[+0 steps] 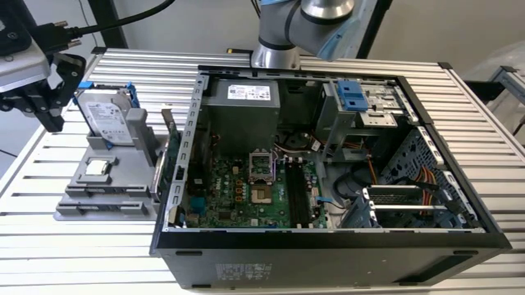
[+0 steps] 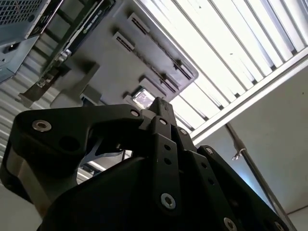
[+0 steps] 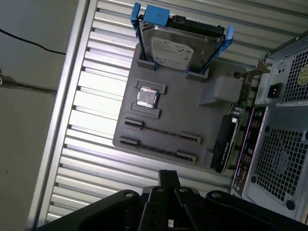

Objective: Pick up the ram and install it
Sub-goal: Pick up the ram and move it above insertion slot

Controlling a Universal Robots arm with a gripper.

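The ram (image 3: 163, 131) is a thin dark stick standing on edge between two slot blocks of the grey holder (image 3: 183, 110), just past the small square processor (image 3: 147, 97). My gripper (image 3: 168, 177) hangs above the table a little short of the holder's near edge, shut, with nothing between its fingers. In the exterior view the gripper (image 1: 51, 123) is up at the far left, beside the hard drive (image 1: 108, 120) and above the table's left rim. The second wrist view looks past the gripper's black fingers (image 2: 161, 108) at the holder (image 2: 110, 72).
The open computer case (image 1: 328, 160) lies to the exterior view's right of the holder, its green motherboard (image 1: 238, 196) and long black memory slots (image 1: 297, 196) exposed. An expansion card (image 3: 226, 144) stands between holder and case. The arm's base (image 1: 279, 43) is behind the case. The slatted table (image 1: 82, 246) ends close on the left.
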